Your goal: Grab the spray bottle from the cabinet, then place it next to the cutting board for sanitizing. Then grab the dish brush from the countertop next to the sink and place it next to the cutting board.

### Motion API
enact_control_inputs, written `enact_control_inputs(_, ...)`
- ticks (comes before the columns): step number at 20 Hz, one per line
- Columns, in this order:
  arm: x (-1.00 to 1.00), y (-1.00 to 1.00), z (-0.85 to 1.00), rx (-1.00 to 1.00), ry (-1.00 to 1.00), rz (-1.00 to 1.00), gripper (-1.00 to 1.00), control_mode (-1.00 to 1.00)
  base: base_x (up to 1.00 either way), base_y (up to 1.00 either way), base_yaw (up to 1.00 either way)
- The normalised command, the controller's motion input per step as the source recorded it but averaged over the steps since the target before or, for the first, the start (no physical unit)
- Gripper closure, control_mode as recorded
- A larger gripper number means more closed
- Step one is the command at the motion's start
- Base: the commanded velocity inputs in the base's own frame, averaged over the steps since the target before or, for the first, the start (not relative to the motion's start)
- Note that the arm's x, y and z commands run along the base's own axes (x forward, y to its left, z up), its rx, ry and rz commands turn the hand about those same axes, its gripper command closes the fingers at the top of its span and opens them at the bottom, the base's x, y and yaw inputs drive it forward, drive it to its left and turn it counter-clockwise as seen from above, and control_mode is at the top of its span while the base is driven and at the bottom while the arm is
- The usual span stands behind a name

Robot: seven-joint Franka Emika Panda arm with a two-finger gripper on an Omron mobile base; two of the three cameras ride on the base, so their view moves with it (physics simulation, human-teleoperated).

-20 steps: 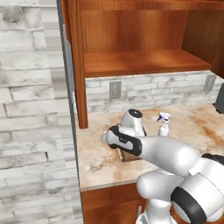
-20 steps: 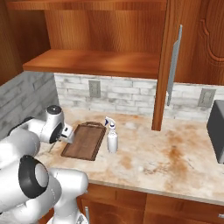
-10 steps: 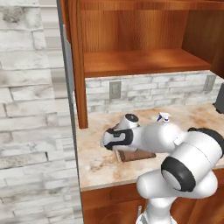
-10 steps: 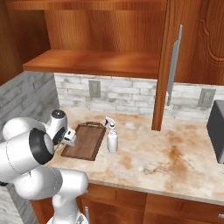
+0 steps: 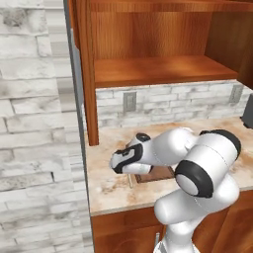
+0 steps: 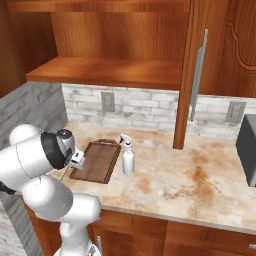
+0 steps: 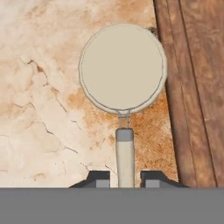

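**Desk:** KITCHEN WORKTOP. What is nearest the lens?

**Photographer:** The tool (image 7: 126,179), low over the beige worktop (image 7: 43,109) at the near left. Its tips are slightly parted and straddle the brush (image 7: 123,68) handle, with a thin gap on each side, so they are not pinching it.

**Desk:** And the brush?

**Photographer:** The round cream head points away from the tool and its flat face is turned up to the hand camera. The thin handle runs back between the tips. I cannot tell whether it rests on the stone or hangs just above it. It is just left of the board (image 7: 197,87), and the head's rim comes up against the board's grooved edge.

**Desk:** Further on?

**Photographer:** From the right base camera, the dark board (image 6: 97,160) lies flat with its arched handle at the far end. The bottle (image 6: 128,157) stands upright just beside its right edge, blue-tipped trigger on top. The white arm reaches round to the board's near left corner.

**Desk:** Background?

**Photographer:** A grey brick wall (image 6: 150,107) with sockets is at the back. Above it are the cabinet's bare plank shelf (image 6: 110,72) and its tall door (image 6: 187,75), standing open to the right. A dark appliance (image 6: 247,150) sits at the far right.
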Motion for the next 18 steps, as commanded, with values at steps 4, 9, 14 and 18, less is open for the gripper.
enact_control_inputs(4, 0.16, 0.15, -0.29, -0.02, 0.00, 0.00, -1.00, -1.00, 0.00, 0.00, 0.00)
enact_control_inputs(9, -0.02, 0.00, 0.11, 0.00, 0.00, 0.00, -1.00, -1.00, 0.00, 0.00, 0.00)
enact_control_inputs(14, -0.24, -0.03, 0.50, 0.01, -0.01, -0.01, -1.00, -1.00, 0.00, 0.00, 0.00)
enact_control_inputs(18, -0.34, -0.23, 0.65, 0.06, -0.09, 0.00, -1.00, -1.00, 0.00, 0.00, 0.00)
